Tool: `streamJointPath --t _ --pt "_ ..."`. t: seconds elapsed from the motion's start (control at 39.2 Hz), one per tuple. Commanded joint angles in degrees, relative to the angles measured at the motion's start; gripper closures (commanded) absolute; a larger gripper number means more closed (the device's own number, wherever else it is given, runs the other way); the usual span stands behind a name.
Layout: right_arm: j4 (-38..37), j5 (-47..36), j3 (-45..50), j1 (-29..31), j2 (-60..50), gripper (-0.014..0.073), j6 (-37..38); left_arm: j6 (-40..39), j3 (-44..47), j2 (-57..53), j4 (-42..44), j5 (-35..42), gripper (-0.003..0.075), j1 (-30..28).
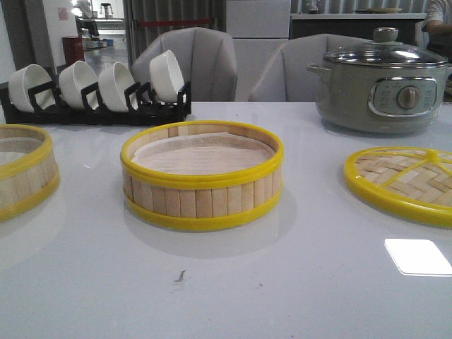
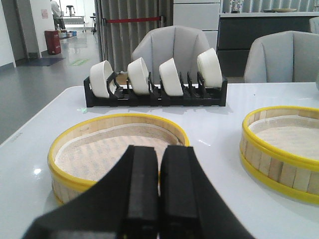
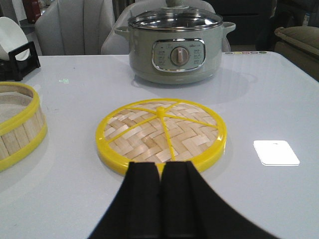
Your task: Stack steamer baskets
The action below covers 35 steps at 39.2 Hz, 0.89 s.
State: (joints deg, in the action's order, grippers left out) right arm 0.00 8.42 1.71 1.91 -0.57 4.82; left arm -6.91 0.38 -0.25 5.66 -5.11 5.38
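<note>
Nothing is stacked yet: the two steamer baskets are sitting apart on the white worktop (image 1: pixel 233 289). The centre steamer basket (image 1: pixel 202 176) is standing in the middle, and the left steamer basket (image 1: pixel 21 173) is lying well to its left, running off the frame edge in the front view. I judge the whole job is still waiting: one basket needs lifting onto the other.

The left pincer (image 2: pixel 158 191) is hovering just short of the left basket with its fingers pressed together, gripping nothing. The right pincer (image 3: pixel 160 194) is likewise closed and empty, facing the woven bamboo lid (image 3: pixel 162 133), with the grey electric pot (image 3: pixel 175 42) beyond.

Neither arm is showing in the front view, and the lid is getting cut off at its right edge. A rack of white bowls (image 1: pixel 99 88) is standing behind.
</note>
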Motion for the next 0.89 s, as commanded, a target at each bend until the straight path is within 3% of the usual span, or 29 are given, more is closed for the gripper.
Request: streamJointPath --t 0.0,0.26,0.43,0.87 --pt "0.0 -5.4 -0.8 0.5 -1.2 0.0525 -0.4 -0.1 0.1 -0.7 0.0 5.1 0.0635 0.0" --pt "0.0 -5.4 -0.8 0.5 -1.2 0.0525 -0.4 -0.2 -0.5 -0.7 -0.8 5.1 0.0635 0.0" --pt "0.0 -5.4 -0.8 0.5 -1.2 0.0525 -0.4 -0.2 -8.5 3.0 -0.7 2.0 0.0635 0.0" --pt "0.0 -5.4 -0.8 0.5 -1.2 0.0525 -0.4 0.1 -50.6 40.6 0.9 -22.4 0.0635 0.7"
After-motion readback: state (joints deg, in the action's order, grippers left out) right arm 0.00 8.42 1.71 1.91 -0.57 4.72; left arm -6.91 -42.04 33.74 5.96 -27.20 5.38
